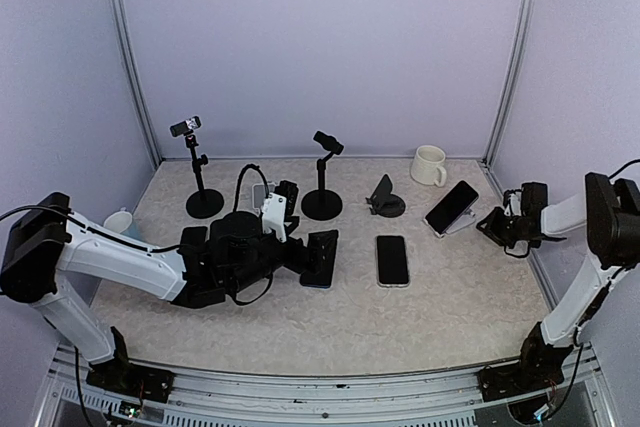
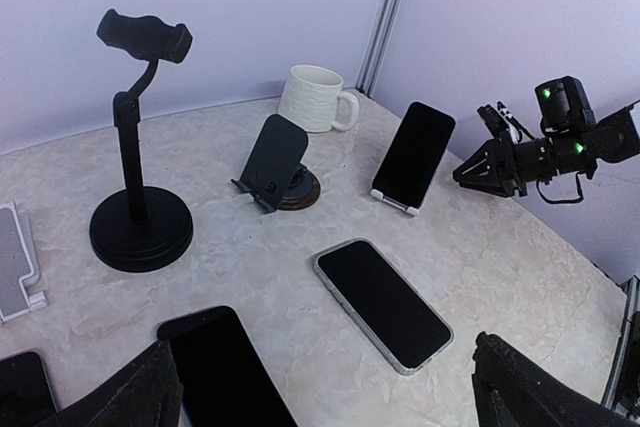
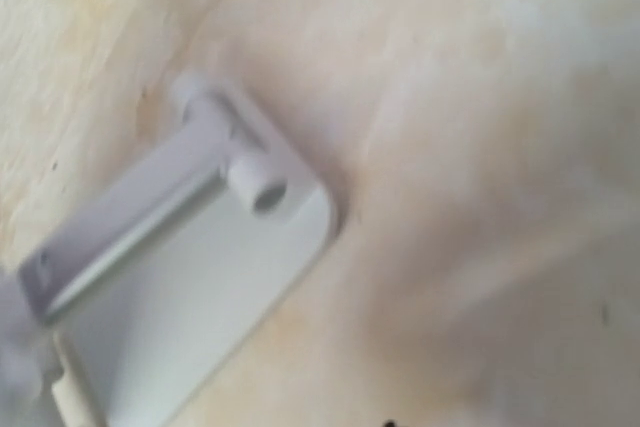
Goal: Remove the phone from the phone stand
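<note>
The overhead camera sits above and behind my bases, looking down across the beige marbled tabletop (image 1: 450,317) to the pale lilac back wall (image 1: 320,47). My left wrist camera rides low, facing the far right corner. Both views show the white plastic phone stand (image 1: 462,228) (image 2: 395,203). My right wrist camera is pressed close to that stand (image 3: 190,267), and its view is blurred.

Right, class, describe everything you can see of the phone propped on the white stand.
The phone is a black slab with rounded corners, its dark screen off. It leans back on the white stand, bottom edge in the stand's lip, toward the right rear near the cream mug. Only the stand touches it; the right gripper is close beside it, apart.
</note>
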Available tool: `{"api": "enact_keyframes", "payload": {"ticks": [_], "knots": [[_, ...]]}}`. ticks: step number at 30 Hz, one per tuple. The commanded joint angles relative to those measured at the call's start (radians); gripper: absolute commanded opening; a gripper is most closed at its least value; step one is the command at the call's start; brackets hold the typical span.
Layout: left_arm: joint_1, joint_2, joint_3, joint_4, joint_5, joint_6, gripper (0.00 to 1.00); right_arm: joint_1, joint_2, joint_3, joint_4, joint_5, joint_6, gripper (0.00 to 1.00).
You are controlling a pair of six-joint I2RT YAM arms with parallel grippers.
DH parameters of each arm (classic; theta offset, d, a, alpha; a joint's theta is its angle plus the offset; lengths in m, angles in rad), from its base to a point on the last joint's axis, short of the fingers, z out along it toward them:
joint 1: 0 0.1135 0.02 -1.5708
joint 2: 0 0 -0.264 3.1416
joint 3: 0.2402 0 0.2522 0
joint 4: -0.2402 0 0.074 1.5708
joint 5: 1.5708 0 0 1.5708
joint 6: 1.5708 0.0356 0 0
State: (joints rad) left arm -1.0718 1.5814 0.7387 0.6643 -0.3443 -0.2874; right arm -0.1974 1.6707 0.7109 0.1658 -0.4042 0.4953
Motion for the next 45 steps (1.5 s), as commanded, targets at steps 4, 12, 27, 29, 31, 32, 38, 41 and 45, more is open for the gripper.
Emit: {"api": "enact_keyframes", "payload": {"ticks": [4, 12, 27, 29, 31, 32, 38, 41, 45], "knots": [[0.006, -0.032, -0.019, 0.01, -0.005, 0.014, 0.99, -0.007, 0.11, 0.114, -0.024, 0.016, 0.016, 0.21], [0.008, -0.026, -0.017, 0.007, -0.006, 0.014, 0.99, -0.006, 0.213, 0.22, -0.049, 0.009, -0.009, 0.1], [0.014, -0.015, -0.013, -0.002, 0.0, 0.01, 0.99, -0.005, 0.405, 0.394, 0.014, -0.169, 0.065, 0.03], [0.016, -0.012, -0.013, -0.002, 0.002, 0.009, 0.99, -0.002, 0.436, 0.421, 0.03, -0.199, 0.085, 0.03], [0.018, -0.008, -0.01, -0.002, 0.004, 0.01, 0.99, 0.006, 0.46, 0.449, 0.04, -0.217, 0.102, 0.04], [0.018, -0.007, -0.009, -0.003, 0.005, 0.009, 0.99, 0.012, 0.469, 0.46, 0.042, -0.222, 0.107, 0.04], [0.021, 0.005, 0.0, -0.011, 0.011, 0.008, 0.99, 0.047, 0.531, 0.551, 0.04, -0.249, 0.126, 0.07], [0.021, 0.008, 0.004, -0.015, 0.014, 0.008, 0.99, 0.057, 0.558, 0.606, 0.027, -0.262, 0.126, 0.08], [0.021, 0.001, 0.002, -0.019, 0.013, 0.008, 0.99, 0.058, 0.561, 0.646, 0.012, -0.264, 0.117, 0.12]]}}
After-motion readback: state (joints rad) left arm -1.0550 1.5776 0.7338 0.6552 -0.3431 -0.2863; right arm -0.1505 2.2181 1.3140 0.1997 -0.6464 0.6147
